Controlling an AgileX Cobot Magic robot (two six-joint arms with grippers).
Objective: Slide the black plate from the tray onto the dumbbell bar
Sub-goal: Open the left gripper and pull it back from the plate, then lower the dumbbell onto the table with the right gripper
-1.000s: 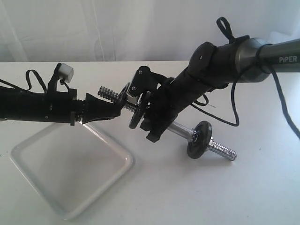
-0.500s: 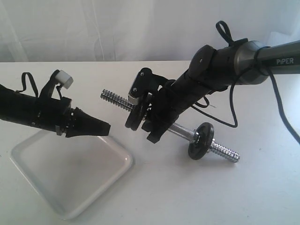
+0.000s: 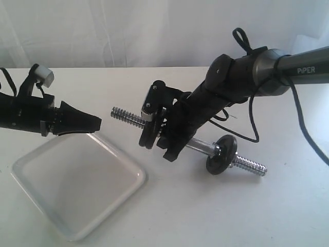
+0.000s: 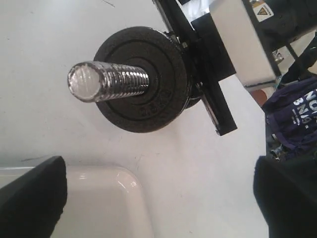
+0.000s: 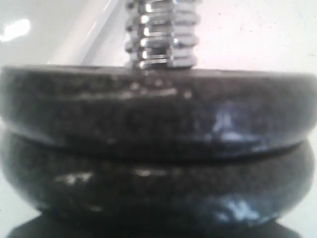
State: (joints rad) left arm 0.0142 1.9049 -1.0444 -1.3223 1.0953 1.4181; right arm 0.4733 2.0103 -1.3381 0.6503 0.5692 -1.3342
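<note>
Black cast iron is seen on the chrome thread: the black plate [image 3: 148, 135] is already seated on the dumbbell bar [image 3: 126, 114], pushed in from the free threaded end. In the right wrist view it is pressed flat against a second disc [image 5: 158, 183] behind it. No disc is left in the tray [image 3: 77, 180], which lies on the counter [image 3: 205, 216] below and to the left.

The bar is gripped near its middle by the right pincer [image 3: 167, 131], just behind the two discs. It is held tilted, with the loaded end raised and the far disc [image 3: 222, 153] low by the counter; whether that disc touches the surface cannot be told.

The left pincer [image 3: 95, 123] is spread wide with nothing between its fingers [image 4: 34, 193]. It hovers above the far edge of the tray, well apart from the bar's tip.

The sliding step is judged as done. What seems to remain is that the bar be lowered gently and level, so that the plate is not allowed to slip back along the thread, and only then let go.
</note>
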